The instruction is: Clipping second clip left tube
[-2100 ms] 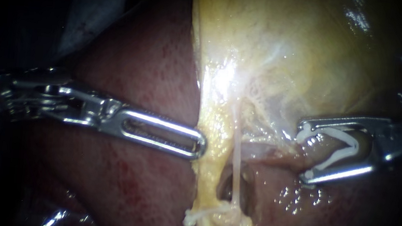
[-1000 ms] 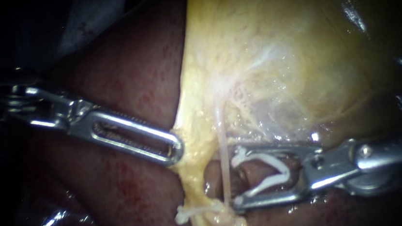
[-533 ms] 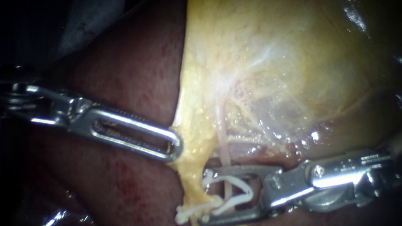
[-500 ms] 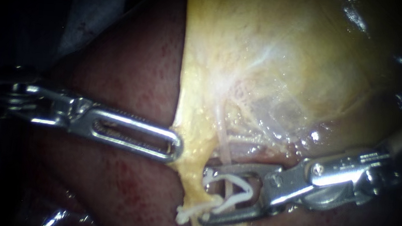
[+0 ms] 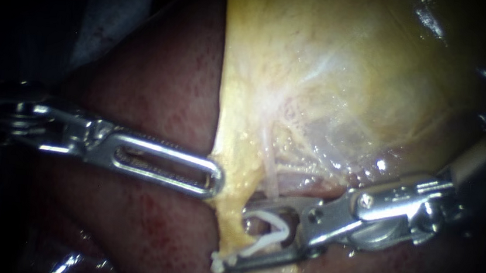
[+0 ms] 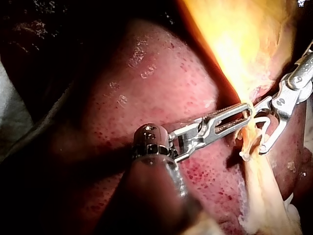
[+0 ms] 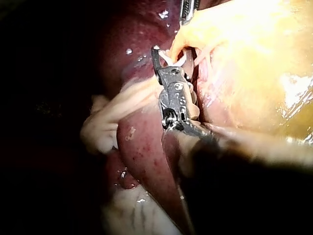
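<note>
In the endoscope view a thin pale tube (image 5: 269, 168) runs down from the yellow gallbladder (image 5: 332, 56). My right instrument (image 5: 236, 234) straddles this tube low down. Its jaws hold a white clip (image 5: 273, 230) whose two arms lie on either side of the tube, still apart in a narrow V. The end of another white clip (image 5: 217, 263) shows just under the lower jaw. My left instrument (image 5: 215, 182) has its slotted jaws shut on the gallbladder's yellow edge, holding it to the left. The left wrist view shows the left instrument (image 6: 244, 113) meeting the right instrument (image 6: 261, 132) there.
Dark red liver (image 5: 159, 88) lies under and around both instruments. In the right wrist view my right instrument (image 7: 171, 58) lies between liver and gallbladder, with pale stringy tissue (image 7: 112, 117) beside it. Wet glints mark the tissue at the lower left.
My right instrument has come in from the right with the clip and now straddles the tube. Its jaws and the clip's arms stand closer together. The left instrument drew the edge slightly left.
</note>
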Controlling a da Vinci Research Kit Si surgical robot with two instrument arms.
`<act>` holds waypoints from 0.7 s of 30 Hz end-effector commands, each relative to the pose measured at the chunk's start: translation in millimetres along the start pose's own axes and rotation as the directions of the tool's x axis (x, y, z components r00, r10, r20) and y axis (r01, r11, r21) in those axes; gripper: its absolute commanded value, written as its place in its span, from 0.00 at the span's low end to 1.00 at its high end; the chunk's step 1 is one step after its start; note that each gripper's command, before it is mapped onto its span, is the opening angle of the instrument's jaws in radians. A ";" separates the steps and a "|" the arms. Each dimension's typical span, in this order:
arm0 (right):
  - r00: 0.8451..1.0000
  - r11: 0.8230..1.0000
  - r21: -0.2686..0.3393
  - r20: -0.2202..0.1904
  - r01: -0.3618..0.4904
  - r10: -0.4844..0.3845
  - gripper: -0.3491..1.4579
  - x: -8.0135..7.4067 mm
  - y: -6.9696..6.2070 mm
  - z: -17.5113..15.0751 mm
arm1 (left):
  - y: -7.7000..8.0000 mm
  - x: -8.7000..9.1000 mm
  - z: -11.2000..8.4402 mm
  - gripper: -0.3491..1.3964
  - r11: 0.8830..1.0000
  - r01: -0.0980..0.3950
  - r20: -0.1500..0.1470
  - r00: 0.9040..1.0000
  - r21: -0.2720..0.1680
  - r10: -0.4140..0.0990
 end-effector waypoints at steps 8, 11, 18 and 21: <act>1.000 1.000 0.017 0.006 -0.011 0.011 0.42 -0.4 0.2 1.5 | -0.1 0.0 0.2 0.00 1.000 0.000 0.003 1.000 -0.003 0.000; 1.000 1.000 0.017 0.006 -0.011 0.011 0.41 -0.5 0.3 1.6 | -0.1 0.0 0.2 0.00 1.000 0.000 0.003 1.000 -0.003 0.000; 1.000 1.000 0.020 0.008 -0.022 0.022 0.37 -0.5 0.6 1.5 | -0.1 0.0 0.3 0.00 1.000 0.000 0.003 1.000 -0.004 0.000; 0.999 0.998 0.033 0.012 -0.045 0.045 0.21 -0.6 0.8 1.5 | -0.1 0.1 0.3 0.00 1.000 0.000 0.003 1.000 -0.004 0.000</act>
